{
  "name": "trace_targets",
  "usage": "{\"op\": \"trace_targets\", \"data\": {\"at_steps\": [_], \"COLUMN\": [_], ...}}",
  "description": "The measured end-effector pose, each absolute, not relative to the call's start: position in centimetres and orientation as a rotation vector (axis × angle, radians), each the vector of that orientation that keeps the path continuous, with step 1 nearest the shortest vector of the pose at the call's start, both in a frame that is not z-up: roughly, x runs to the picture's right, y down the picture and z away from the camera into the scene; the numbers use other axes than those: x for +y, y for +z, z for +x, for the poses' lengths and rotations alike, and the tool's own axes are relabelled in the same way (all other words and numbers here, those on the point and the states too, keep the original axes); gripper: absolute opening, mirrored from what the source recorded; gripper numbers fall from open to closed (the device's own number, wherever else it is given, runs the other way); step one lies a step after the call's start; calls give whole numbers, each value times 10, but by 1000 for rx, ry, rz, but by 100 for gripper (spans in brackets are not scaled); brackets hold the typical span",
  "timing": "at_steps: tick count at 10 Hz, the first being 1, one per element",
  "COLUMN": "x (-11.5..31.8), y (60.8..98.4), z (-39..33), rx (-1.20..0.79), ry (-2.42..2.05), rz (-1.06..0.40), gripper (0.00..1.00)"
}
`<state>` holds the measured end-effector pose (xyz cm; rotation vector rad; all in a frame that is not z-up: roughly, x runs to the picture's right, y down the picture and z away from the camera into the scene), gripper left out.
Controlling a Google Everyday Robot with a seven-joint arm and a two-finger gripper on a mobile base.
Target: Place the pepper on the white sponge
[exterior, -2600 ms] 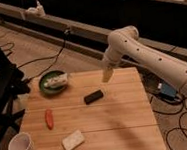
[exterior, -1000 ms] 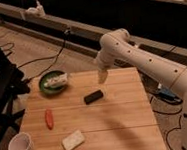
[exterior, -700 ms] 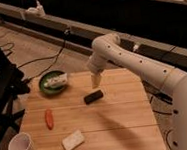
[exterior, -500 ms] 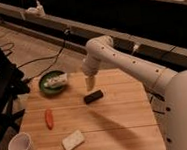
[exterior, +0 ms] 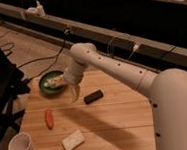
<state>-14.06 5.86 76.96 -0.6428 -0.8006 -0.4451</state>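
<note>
The pepper is a small red-orange chili lying on the wooden table at the left. The white sponge is a flat cream block lying in front of it, nearer the table's front edge. My gripper hangs from the white arm above the table, between a green bowl and a black block. It is to the right of and behind the pepper, apart from it, and holds nothing that I can see.
A green bowl with pale contents sits at the back left. A black rectangular block lies just right of the gripper. A white paper cup stands at the front left corner. A dark chair is left of the table.
The arm has swung steadily leftward across the table, from behind and right of the black block to between the bowl and the block. The pepper, sponge, cup and block have not moved.
</note>
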Motion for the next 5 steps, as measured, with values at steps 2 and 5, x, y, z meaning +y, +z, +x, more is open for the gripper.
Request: {"op": "trace_targets", "data": {"at_steps": [2, 5], "x": [58, 58], "y": [771, 784], "z": [-138, -137], "rx": [-795, -733], "ry": [-443, -500], "rz": [-642, -636], "gripper": [80, 80]}}
